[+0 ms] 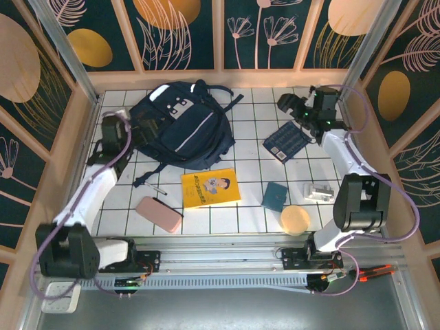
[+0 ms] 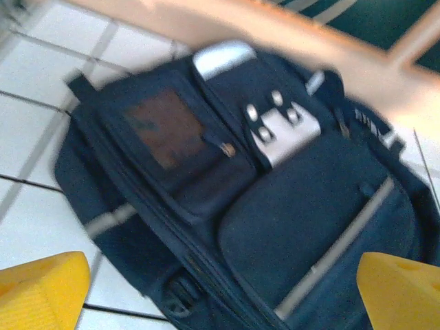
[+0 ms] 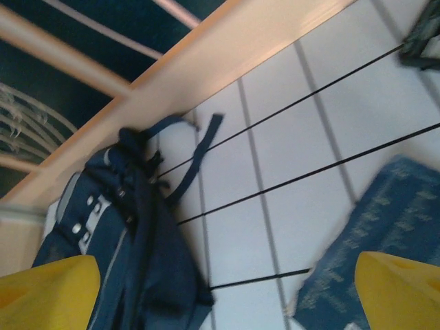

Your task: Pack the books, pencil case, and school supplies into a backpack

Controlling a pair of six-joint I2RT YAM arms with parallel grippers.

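The backpack (image 1: 182,127) lies at the far left of the desk (image 1: 254,110), front pockets up. The left pincer (image 2: 220,292) hangs released just beside it, jaws wide. The right pincer (image 3: 223,292), also released, is near the navy book (image 1: 287,141). The yellow book (image 1: 210,187), pencil case (image 1: 159,214), pen (image 1: 150,185) and teal pad (image 1: 275,196) lie nearer the arms.

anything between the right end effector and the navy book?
Nothing visible. The right end effector hovers open just beyond the navy book, which lies flat on the tiles with only bare floor between them. The backpack sits further left in the top view, off that path.
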